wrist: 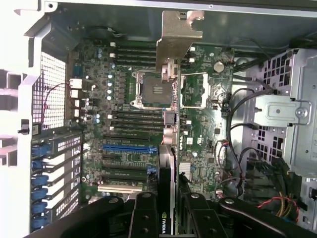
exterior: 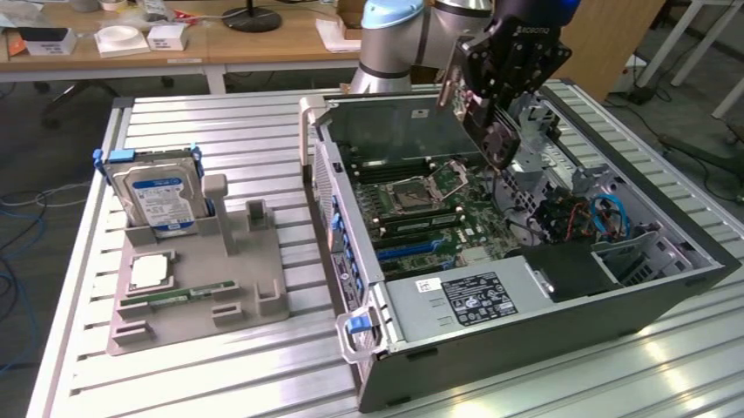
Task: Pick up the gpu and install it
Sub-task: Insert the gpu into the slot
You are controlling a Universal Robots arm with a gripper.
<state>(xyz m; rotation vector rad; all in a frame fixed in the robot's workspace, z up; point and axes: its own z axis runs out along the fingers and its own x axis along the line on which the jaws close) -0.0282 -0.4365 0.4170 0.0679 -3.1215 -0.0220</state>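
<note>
Grip: I read the gripper [exterior: 494, 83] as clamped on the gpu [exterior: 497, 135]. In the wrist view its fingers [wrist: 143, 218] press in from both faces of the card, with no gap that I can see.
Card position: it hangs in the air, tilted, over the open computer case [exterior: 686, 261], above the motherboard [exterior: 465, 218] and not touching it.
Card attitude: the wrist view shows it edge-on, with its metal bracket [wrist: 177, 34] at the far end from the fingers.
Done: in my judgement the pick-up is complete. The card is well apart from the grey holder [exterior: 198, 296] on the table [exterior: 233, 122]. The hard drive [exterior: 163, 196] stands upright in that holder and the memory stick [exterior: 174, 298] lies flat in it.
Left: the install is not done. The blue slot [wrist: 126, 148] is bare, and the card's long edge runs crosswise to it, so I judge it is neither lined up nor seated.
Progress: I put it at roughly halfway, carried to the case but not yet fitted.
Hidden: the card's contact edge faces away from both cameras, so I cannot inspect it.
Cut off: the finger bases run out of the wrist picture, and the upper arm leaves the exterior view.
Hard to make out: the round dark patch on the card's face is probably its fan. From the wrist view I cannot judge the card's height over the board.
</note>
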